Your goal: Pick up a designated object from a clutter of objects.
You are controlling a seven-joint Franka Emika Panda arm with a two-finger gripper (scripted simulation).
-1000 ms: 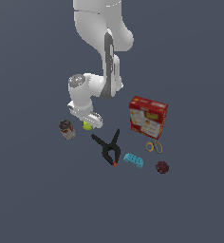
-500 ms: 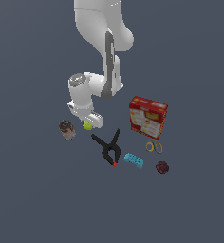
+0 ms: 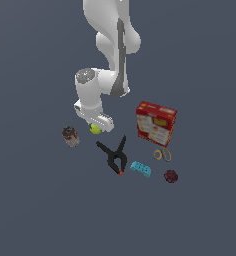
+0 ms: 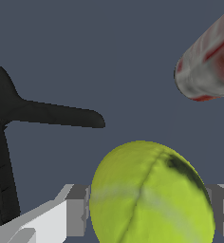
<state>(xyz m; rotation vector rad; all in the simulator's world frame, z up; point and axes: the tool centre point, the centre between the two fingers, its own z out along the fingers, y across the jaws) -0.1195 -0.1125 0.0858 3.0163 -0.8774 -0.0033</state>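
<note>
The designated object, a yellow-green ball [image 3: 95, 129], sits under the white hand between the small can and the black clamp. In the wrist view the ball [image 4: 147, 190] fills the gap between the two grey finger pads [image 4: 78, 211] and touches both. My gripper [image 3: 96, 127] [image 4: 149, 216] is shut on the ball. The exterior view does not show whether the ball rests on the floor or hangs just above it. The rest of the clutter of objects lies around it.
The small can [image 3: 70, 136] [image 4: 209, 66] lies toward the exterior view's left of the ball. The black spring clamp [image 3: 115, 155] [image 4: 42, 114] lies close in front. Farther to the exterior view's right are the red-and-yellow box [image 3: 156, 123], yellow rubber bands [image 3: 163, 155], cyan brick [image 3: 140, 169] and dark red berry [image 3: 171, 176].
The hand and the ball in it have moved a little up and to the right in the exterior view, and the other objects have not moved.
</note>
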